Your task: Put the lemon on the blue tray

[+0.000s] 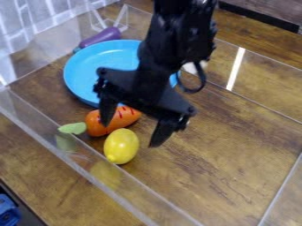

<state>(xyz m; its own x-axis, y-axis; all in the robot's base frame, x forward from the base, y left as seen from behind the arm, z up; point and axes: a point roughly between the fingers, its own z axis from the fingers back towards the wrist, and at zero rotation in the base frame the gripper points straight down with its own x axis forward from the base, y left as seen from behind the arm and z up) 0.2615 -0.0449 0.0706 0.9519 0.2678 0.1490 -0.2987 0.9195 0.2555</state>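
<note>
A single camera looks down at a slant from above the counter's (236, 159) near corner, fairly close. It faces across the wood toward the far edge, arm (177, 44) mid-frame.

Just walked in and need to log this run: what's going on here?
A single robot arm is going for the lemon, which belongs on the blue tray. Its gripper is open and hangs just above the lemon and the carrot, holding nothing. The lemon lies on the wooden table in front of the tray, right beside the carrot. The tray has no lemon in it yet, so the pick-up has not happened.
</note>
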